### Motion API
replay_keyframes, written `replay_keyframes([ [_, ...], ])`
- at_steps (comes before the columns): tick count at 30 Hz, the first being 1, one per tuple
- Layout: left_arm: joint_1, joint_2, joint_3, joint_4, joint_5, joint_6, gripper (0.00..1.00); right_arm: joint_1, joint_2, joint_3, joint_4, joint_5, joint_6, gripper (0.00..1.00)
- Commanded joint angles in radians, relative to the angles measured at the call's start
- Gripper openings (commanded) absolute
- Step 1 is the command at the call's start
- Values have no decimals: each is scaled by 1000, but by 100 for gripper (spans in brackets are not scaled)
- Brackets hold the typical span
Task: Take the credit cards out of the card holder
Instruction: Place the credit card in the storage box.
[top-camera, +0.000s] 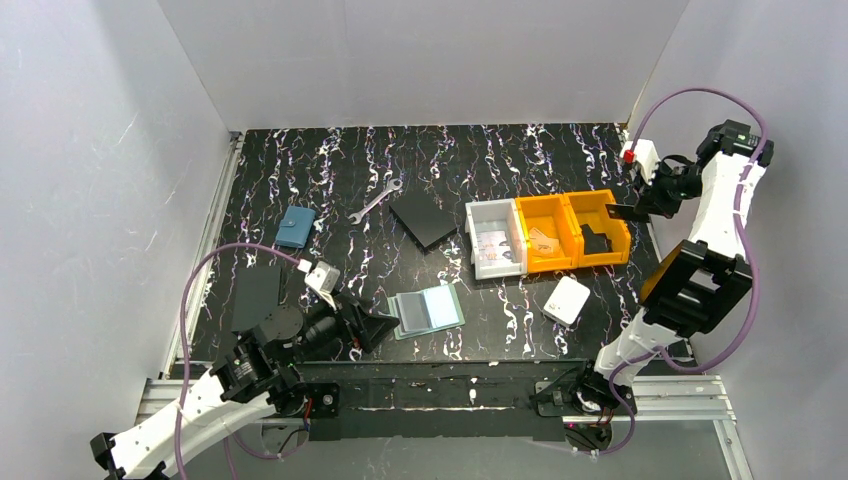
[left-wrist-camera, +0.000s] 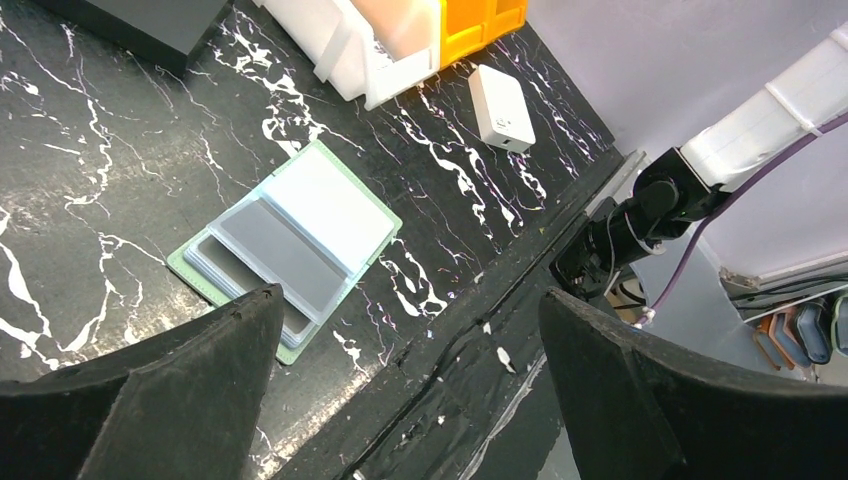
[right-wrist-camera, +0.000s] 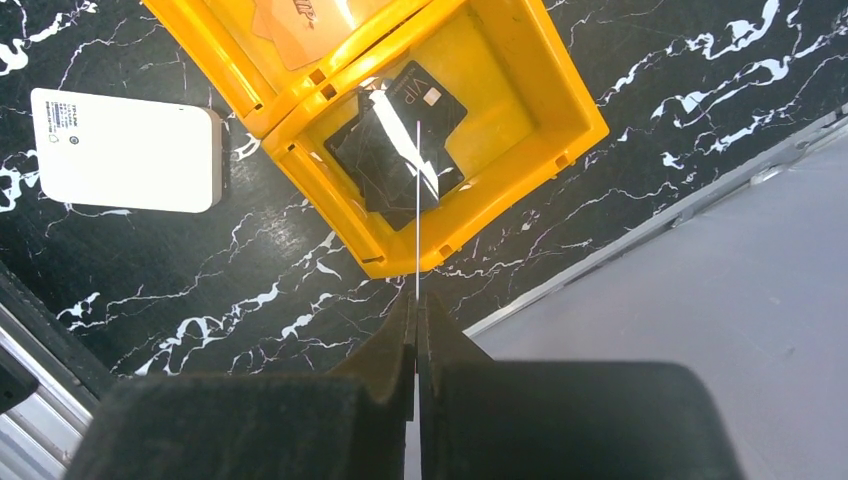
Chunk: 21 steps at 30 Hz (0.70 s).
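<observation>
Mint-green card holder (top-camera: 427, 310): open flat, left of the end orange bin (right-wrist-camera: 520, 90).
Right gripper (right-wrist-camera: 417, 300): clenched on a card (top-camera: 620, 212) above that bin.
Left gripper (left-wrist-camera: 410, 298): released.

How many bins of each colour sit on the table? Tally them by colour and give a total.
White bin: 1
Orange bins: 2
Total: 3
</observation>
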Motion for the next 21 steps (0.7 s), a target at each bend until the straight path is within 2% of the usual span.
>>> replay_keyframes([
  [1, 5, -8, -25, 49, 9, -32, 98, -5, 26, 30, -27, -24, -10, 1],
  [8, 4, -12, -57, 81, 19, -49, 98, -1, 47, -45, -29, -49, -82, 1],
  [21, 5, -50, -64, 47, 11, -55, 98, 24, 216, -42, -29, -110, -106, 1],
])
